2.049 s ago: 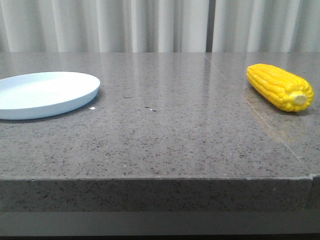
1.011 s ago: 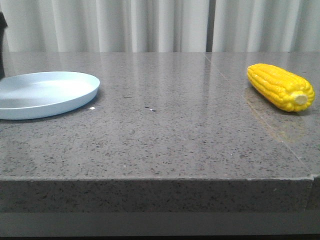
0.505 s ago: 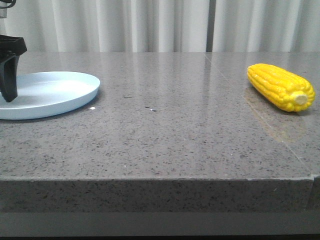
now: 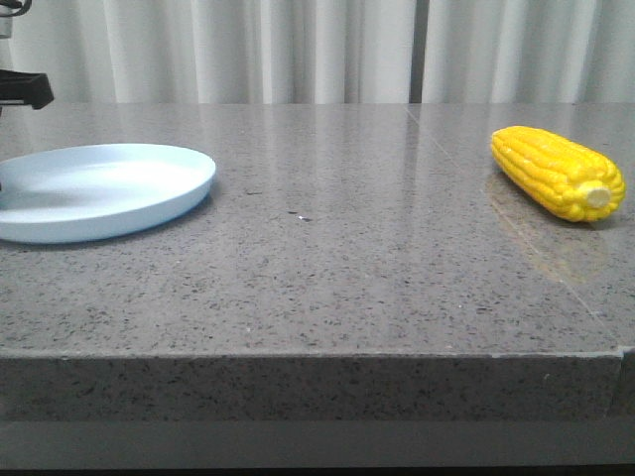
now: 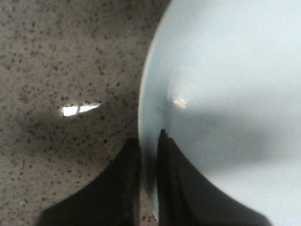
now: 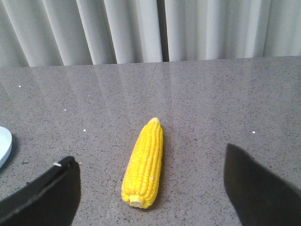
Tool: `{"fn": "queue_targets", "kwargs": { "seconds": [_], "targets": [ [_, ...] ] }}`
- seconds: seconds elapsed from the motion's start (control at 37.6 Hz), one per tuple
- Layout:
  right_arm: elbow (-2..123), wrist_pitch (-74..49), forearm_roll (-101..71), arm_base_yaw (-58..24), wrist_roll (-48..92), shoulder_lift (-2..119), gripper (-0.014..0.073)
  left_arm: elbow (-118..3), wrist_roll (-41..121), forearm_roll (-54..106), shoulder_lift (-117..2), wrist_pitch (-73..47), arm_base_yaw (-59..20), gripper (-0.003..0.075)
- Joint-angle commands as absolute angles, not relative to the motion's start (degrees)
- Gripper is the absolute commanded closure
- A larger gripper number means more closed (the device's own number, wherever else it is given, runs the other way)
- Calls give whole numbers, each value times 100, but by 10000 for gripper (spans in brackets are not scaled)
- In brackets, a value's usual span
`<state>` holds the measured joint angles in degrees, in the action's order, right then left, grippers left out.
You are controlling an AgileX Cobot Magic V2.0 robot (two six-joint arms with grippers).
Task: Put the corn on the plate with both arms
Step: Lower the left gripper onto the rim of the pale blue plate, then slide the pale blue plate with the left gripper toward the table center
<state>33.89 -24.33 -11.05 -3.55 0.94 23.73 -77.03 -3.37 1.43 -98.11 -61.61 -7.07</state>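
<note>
Corn [image 6: 144, 165] lies on the desk [image 4: 347, 258] far right, well apart from the plate [image 4: 99, 188] at far left, so the left fingers [image 5: 149, 155] pinch the plate's rim, probably to drag it closer, while the right fingers [image 6: 150, 188], spread wide and empty, face the cob.

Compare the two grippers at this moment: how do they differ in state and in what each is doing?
The left gripper is shut on the plate, its fingers pinching the rim; the right gripper is open and holds nothing. The left touches its object, while the right is apart from the corn, which lies on the table between and beyond its fingers. Both have dark fingers.
</note>
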Motion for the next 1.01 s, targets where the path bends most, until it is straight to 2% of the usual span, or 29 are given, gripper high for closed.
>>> {"fn": "queue_targets", "kwargs": {
  "seconds": [0.0,0.16,0.45,0.74,0.98],
  "targets": [
    [3597,-2011,-1177,-360,118,2444,-49,-7846,-356,112,-9588,-6154,-744,741],
    [3597,-2011,-1177,-360,118,2444,-49,-8016,-356,254,-9588,-6205,-744,741],
    [3597,-2011,-1177,-360,118,2444,-49,-9003,309,1903,-9543,-6671,-787,741],
    [3597,-2011,-1177,-360,118,2444,-49,-9800,287,2004,-10001,-6641,-1569,741],
    [3597,-2011,-1177,-360,118,2444,-49,-9914,245,2004,-10594,-6607,-1933,740]
  ]
}}
